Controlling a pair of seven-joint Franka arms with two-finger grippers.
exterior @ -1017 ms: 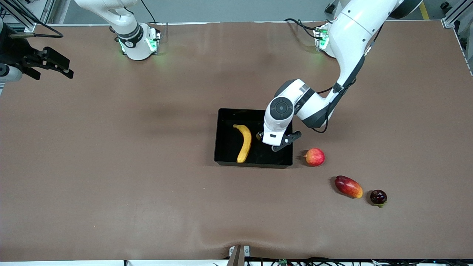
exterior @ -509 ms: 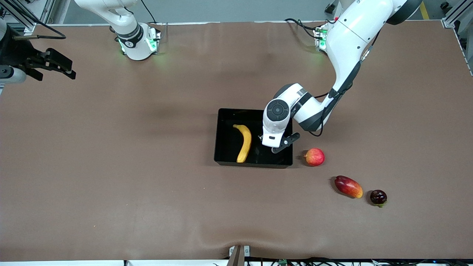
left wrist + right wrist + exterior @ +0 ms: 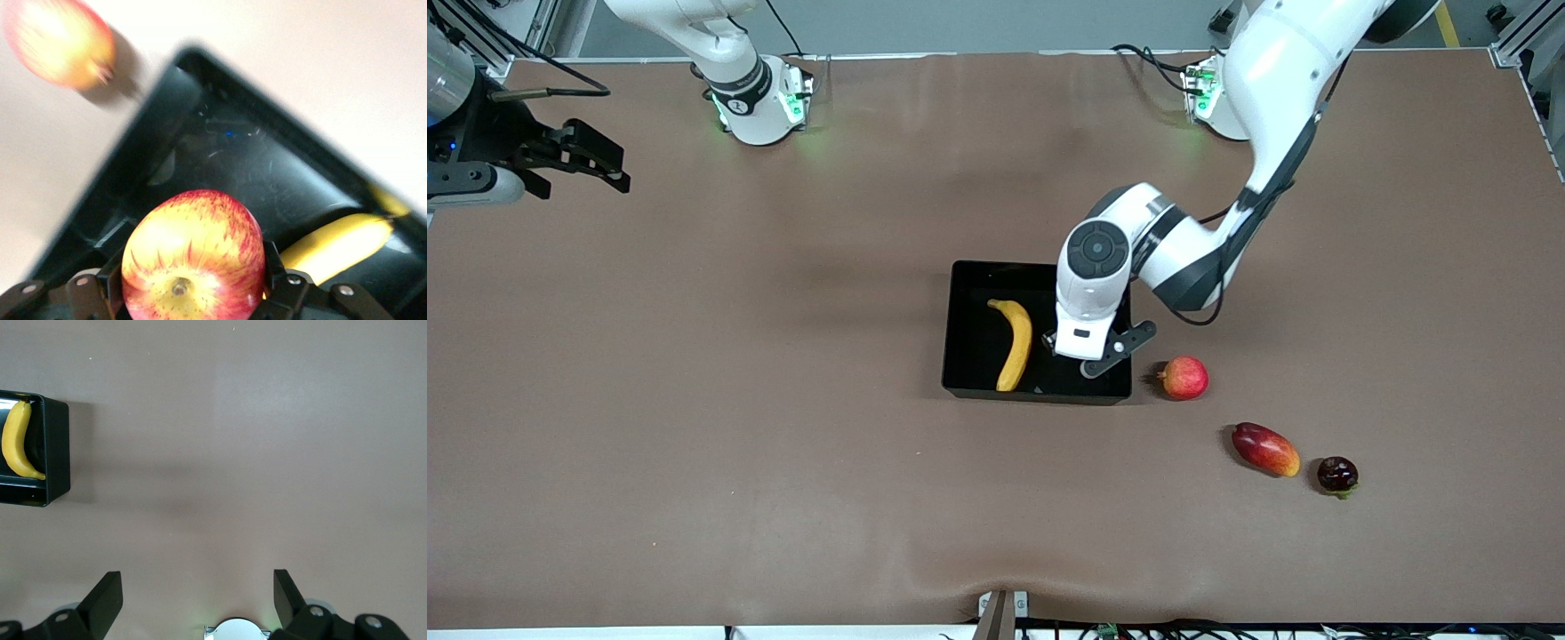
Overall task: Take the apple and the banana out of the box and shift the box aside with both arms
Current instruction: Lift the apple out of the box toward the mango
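Brown matting covers the whole table, lightly rippled along the edge nearest the front camera, with grey floor and metal framing past it at the top of the frame.

At the middle of the frame the left gripper hangs over the black box, at the end of the box toward the left arm's side, its fingers clenched on one apple. In the left wrist view the apple is round, red streaked with yellow, its stem pit facing the camera, and it sits above the glossy floor of the box. One banana, long, curved and yellow, lies in the box at the end toward the right arm's side.

Three more fruits lie on the mat in the lower right of the frame: a pinkish-red round fruit just beside the box, a red-orange mango nearer the front camera, and a small dark fruit beside the mango.

The right gripper waits at the upper left of the frame over bare mat, its fingers spread and empty.
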